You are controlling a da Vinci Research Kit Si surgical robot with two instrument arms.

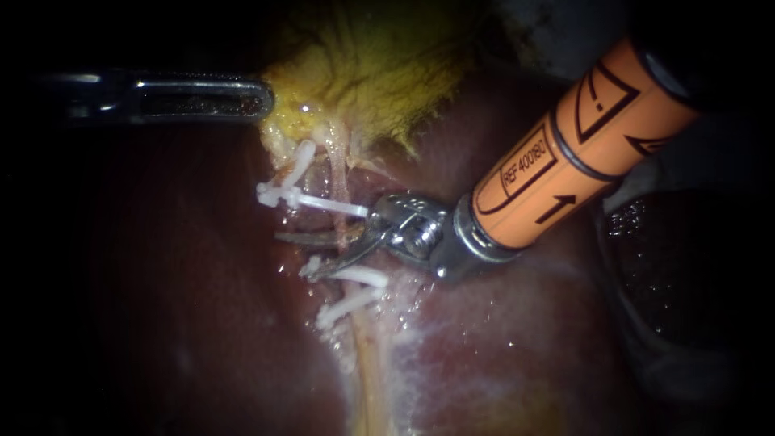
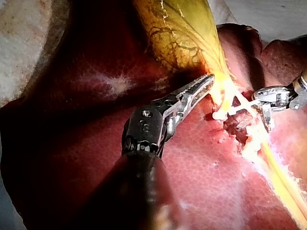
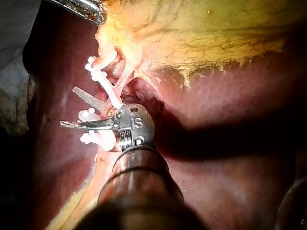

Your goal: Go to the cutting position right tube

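Endoscope view: right tool (image 1: 291, 255) spread open (blades seemingly astride tube (image 1: 345, 211)); centre it between clips (image 1: 311, 200) at twelve and six o'clock.

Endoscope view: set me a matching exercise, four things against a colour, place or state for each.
1. slender silver left instrument
2. orange-sleeved right instrument
3. wrinkled yellow-veined gallbladder
4. small plastic clips

a. white, across the thin pale tube
b. yellow
c. jaws open, the tube between them
d. tip at the gallbladder's edge

Pairs: 1-d, 2-c, 3-b, 4-a.
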